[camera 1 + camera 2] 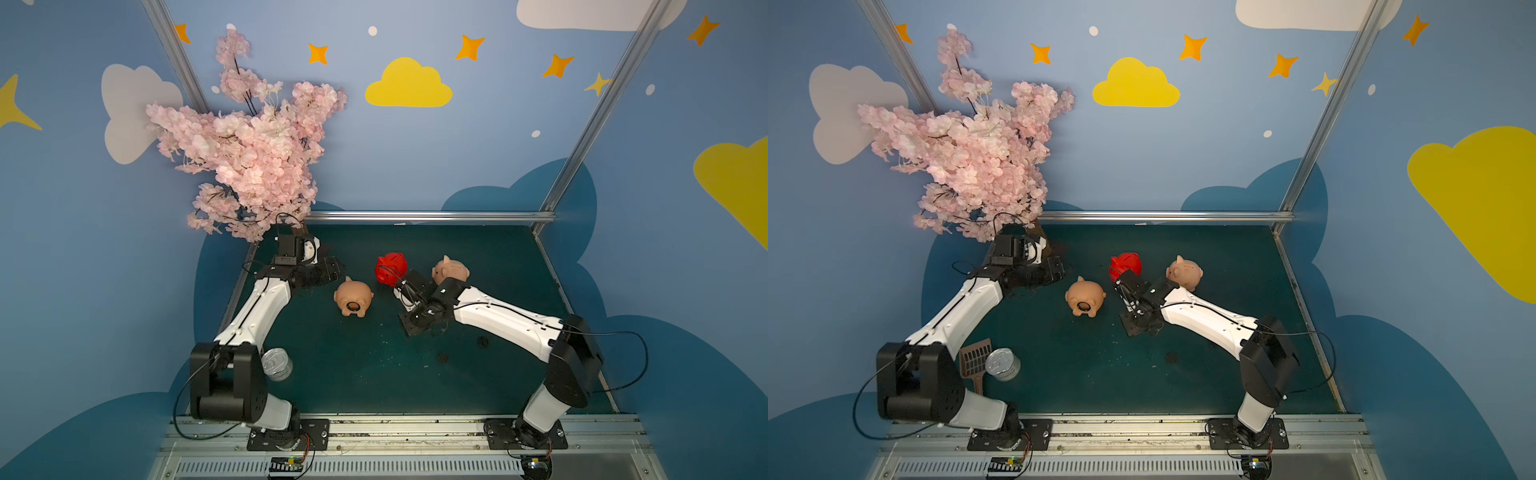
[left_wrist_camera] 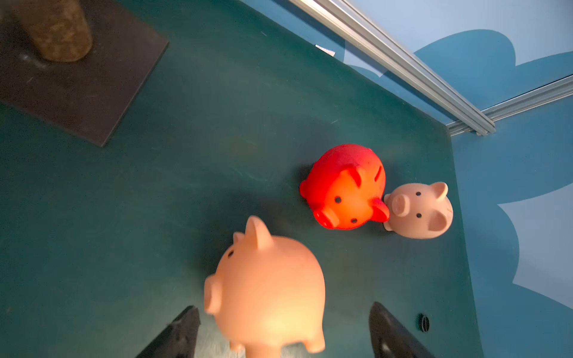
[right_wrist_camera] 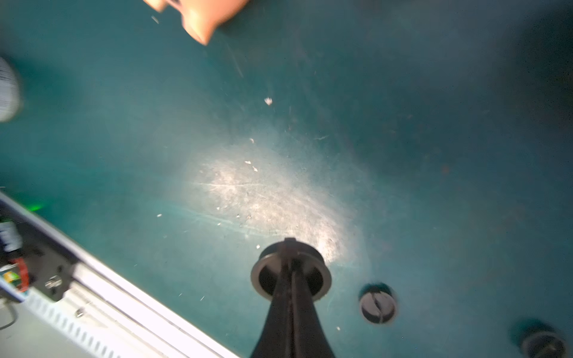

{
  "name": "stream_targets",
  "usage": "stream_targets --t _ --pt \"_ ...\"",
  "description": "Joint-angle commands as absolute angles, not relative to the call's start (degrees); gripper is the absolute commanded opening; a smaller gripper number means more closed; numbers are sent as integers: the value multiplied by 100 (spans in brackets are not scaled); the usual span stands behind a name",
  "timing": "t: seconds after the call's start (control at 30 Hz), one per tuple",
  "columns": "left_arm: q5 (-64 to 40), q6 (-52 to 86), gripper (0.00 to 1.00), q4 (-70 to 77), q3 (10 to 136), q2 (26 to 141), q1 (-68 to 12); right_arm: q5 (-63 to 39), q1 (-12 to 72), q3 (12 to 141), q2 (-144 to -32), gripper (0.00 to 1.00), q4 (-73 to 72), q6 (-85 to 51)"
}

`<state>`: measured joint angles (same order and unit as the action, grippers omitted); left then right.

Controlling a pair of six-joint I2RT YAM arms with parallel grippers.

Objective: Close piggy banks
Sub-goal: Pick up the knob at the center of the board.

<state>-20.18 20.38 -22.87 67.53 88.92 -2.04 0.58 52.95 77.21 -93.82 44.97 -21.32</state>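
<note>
Three piggy banks sit on the green table [image 1: 374, 374]. Mid-table, the near peach pig [image 1: 353, 298] lies tipped, its belly hole facing the front and an ear toward the back wall. Behind it, the red pig [image 1: 390, 268] and the far peach pig [image 1: 451, 270] stand upright, the latter's snout toward the red. The left gripper [image 2: 284, 307] is partly spread and empty, just short of the tipped pig. The right gripper [image 3: 290, 245] pinches a dark plug [image 3: 263, 266].
</note>
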Motion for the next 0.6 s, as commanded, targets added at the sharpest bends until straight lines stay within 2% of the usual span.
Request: stream_targets --t 0.0,0.2,0.57 --pt "-2349 1718 83 -2140 7205 9569 -244 -206 5131 7296 -8789 0 3985 -1852" --pt "-2807 1490 80 -2548 7892 10445 -268 -405 4789 6393 -7703 0 3033 -2012" --pt "-2992 1427 78 -2690 7519 10358 -536 -745 4322 4943 -6428 0 1345 -2017"
